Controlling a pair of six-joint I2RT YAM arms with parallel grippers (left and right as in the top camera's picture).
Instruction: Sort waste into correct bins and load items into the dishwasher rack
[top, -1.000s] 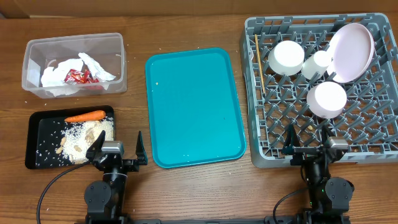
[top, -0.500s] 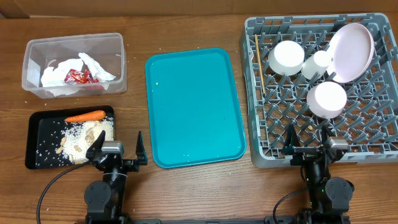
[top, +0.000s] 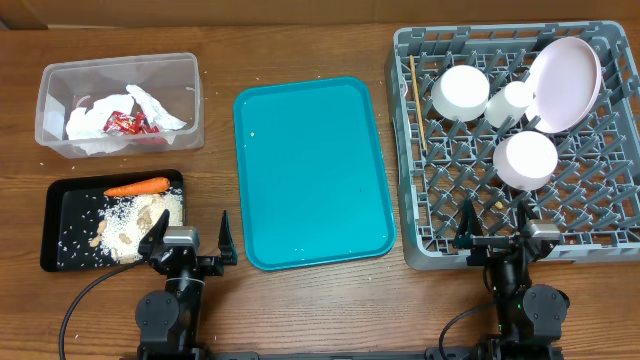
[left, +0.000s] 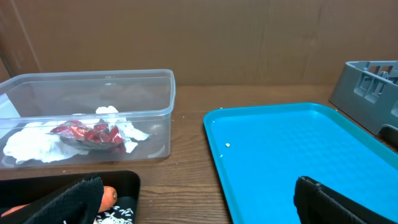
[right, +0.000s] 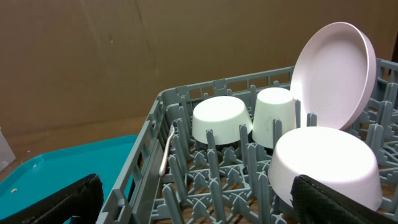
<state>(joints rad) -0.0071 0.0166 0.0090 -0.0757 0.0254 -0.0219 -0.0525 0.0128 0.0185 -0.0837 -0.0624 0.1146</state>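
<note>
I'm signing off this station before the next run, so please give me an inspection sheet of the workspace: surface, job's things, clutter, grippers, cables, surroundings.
Surface: wooden table.
Job's things: clear tub holds napkins and red wrapper; black tray holds carrot and rice-and-nut scraps; rack holds plate on edge, two upside-down bowls, cup, stick.
Clutter: teal tray, only a few crumbs on it.
Grippers: left gripper and right gripper at the near edge, jaws open, holding nothing.
Cables: black cable by the left arm base, another by the right.
Surroundings: cardboard wall behind the table.
</note>
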